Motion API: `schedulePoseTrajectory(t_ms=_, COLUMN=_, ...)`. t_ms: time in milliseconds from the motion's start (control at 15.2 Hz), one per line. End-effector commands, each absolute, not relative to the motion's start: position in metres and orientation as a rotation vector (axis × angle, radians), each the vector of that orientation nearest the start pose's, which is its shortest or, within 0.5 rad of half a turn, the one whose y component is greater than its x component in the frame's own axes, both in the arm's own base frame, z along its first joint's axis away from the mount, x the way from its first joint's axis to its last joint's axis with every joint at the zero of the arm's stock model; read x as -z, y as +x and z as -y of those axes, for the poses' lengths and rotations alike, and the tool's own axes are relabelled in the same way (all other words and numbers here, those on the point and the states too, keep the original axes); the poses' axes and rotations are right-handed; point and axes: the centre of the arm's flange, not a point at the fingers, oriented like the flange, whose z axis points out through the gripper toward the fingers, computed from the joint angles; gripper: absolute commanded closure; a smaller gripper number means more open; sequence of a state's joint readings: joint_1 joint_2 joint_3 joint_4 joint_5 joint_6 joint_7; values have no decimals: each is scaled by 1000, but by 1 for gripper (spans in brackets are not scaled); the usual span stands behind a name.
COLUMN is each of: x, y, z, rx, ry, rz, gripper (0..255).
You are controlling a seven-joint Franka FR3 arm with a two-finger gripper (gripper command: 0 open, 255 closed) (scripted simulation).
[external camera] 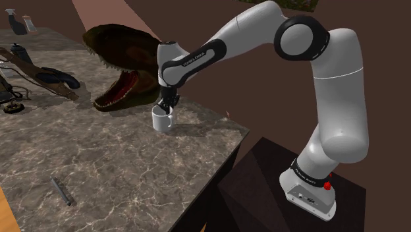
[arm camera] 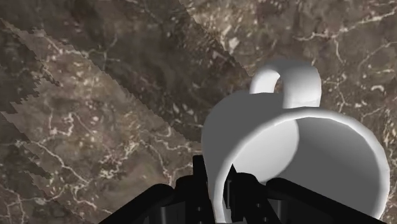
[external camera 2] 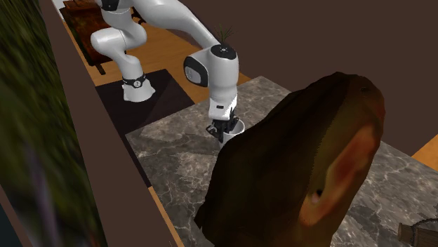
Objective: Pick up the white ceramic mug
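One mug (external camera: 161, 120), one dinosaur (external camera: 118, 49), one small grey stick (external camera: 61, 191) and one arm (external camera: 329, 86) were there; perhaps five dim oddments (external camera: 59, 78) lay on the tabletop's (external camera: 118, 158) far corner.

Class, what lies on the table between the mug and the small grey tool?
Nothing: in the shoulder view the marble table between mug and tool is bare.

Plain white mug (external camera: 161, 121), upright on the marbled counter (external camera: 132, 158).
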State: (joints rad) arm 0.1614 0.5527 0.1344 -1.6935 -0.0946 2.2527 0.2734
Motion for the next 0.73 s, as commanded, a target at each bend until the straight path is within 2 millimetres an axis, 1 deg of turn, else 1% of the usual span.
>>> schedulePoseTrajectory(t_ms=0, x=-290, y=650, z=-185, rx=21, ry=-3140, rz=96, gripper=255)
schedulePoseTrajectory(t_ms=528, x=-332, y=650, z=-185, rx=21, ry=-3140, rz=96, gripper=255)
schedulePoseTrajectory(t_ms=660, x=-333, y=650, z=-185, rx=21, ry=-3140, rz=96, gripper=255)
